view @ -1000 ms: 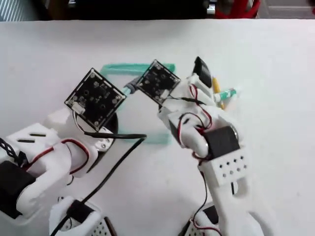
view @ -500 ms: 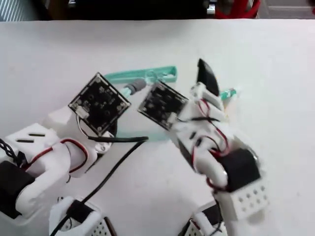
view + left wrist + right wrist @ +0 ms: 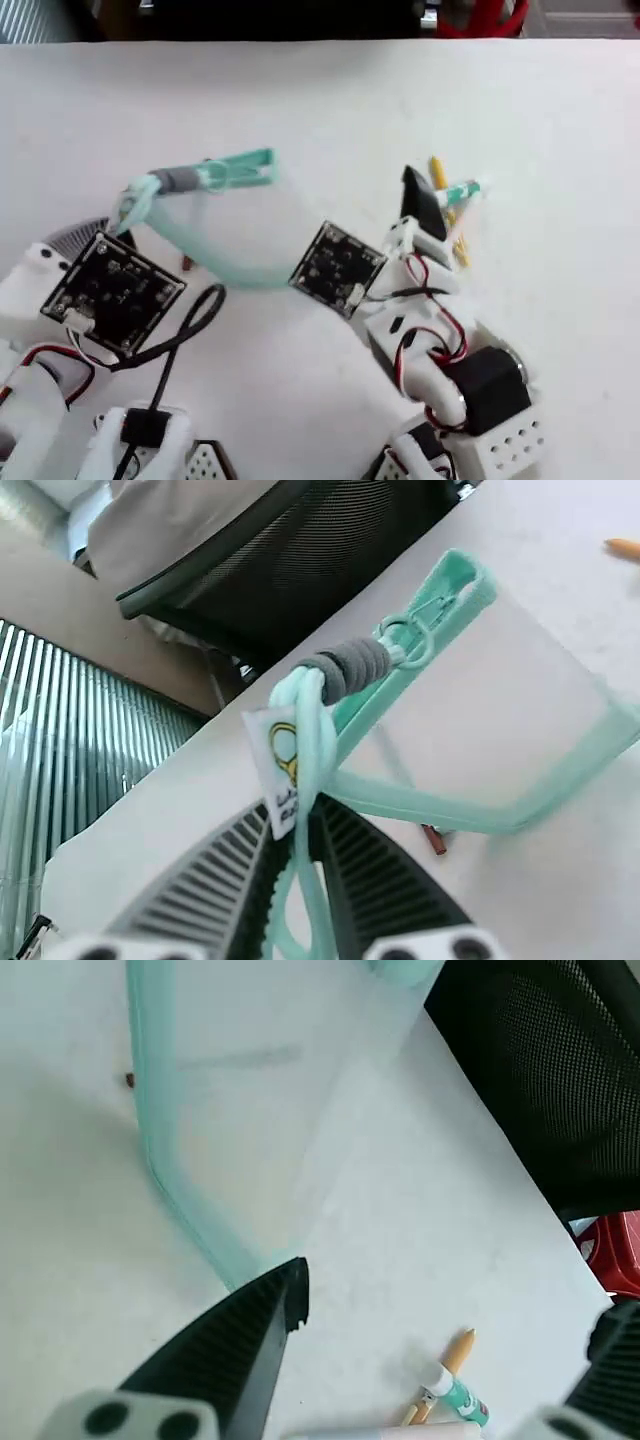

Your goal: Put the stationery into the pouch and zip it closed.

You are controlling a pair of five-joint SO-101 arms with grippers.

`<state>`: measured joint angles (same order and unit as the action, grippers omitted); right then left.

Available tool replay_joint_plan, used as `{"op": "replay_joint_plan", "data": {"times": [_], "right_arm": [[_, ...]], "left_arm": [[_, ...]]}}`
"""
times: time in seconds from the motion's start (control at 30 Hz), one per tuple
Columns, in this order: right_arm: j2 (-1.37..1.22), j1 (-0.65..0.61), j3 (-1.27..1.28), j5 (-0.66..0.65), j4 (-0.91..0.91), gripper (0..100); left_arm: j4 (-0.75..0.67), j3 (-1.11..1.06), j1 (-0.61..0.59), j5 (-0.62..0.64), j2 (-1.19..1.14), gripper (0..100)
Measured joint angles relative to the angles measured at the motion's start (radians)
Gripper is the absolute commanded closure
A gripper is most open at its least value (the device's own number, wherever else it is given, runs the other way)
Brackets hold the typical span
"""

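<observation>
Counter (image 3: pixel 400 90): white.
Pouch (image 3: pixel 235 235): clear, mint trim, lying on counter near left arm. Likely light, floppy, slick. Best held by cord or zip edge, not clear panel.
Left hand (image 3: pixel 303 820): clamped on mint cord (image 3: pixel 305 710) at pouch corner.
Right hand (image 3: pixel 455 1295): fingers apart, holding nothing, just beside stationery (image 3: pixel 460 190).
Stationery: outside pouch. Likely thin, stiff, prone to roll; pinch 1 piece mid-length.

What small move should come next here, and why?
Probably the right claw, open and empty, should close on the pencil beside it. The pencil and the green-and-white pen lie on the table outside the pouch, while the left claw holds the pouch by its cord.
</observation>
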<state>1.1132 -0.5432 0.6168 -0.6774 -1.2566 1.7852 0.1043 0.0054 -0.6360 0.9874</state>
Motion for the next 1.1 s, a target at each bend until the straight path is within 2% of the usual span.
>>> {"op": "replay_joint_plan", "data": {"times": [0.33, 0.6, 0.8, 0.97, 1.1], "right_arm": [[0.003, -0.169, 0.0, 0.14, 0.066, 57.6], [-0.011, -0.176, 0.012, 0.19, 0.132, 57.6], [-0.049, -0.124, 0.015, 0.19, 0.152, 57.6], [-0.051, -0.117, 0.015, 0.19, 0.147, 57.6], [-0.051, -0.143, 0.015, 0.19, 0.087, 57.6]], "left_arm": [[0.0, -0.176, -0.015, 0.0, -0.003, 96], [0.0, -0.163, -0.015, 0.0, 0.017, 95], [0.0, -0.167, -0.015, -0.06, 0.23, 94], [0.0, -0.281, -0.015, -0.064, 0.325, 94], [0.0, -0.301, 0.074, -0.011, 0.358, 94]]}}
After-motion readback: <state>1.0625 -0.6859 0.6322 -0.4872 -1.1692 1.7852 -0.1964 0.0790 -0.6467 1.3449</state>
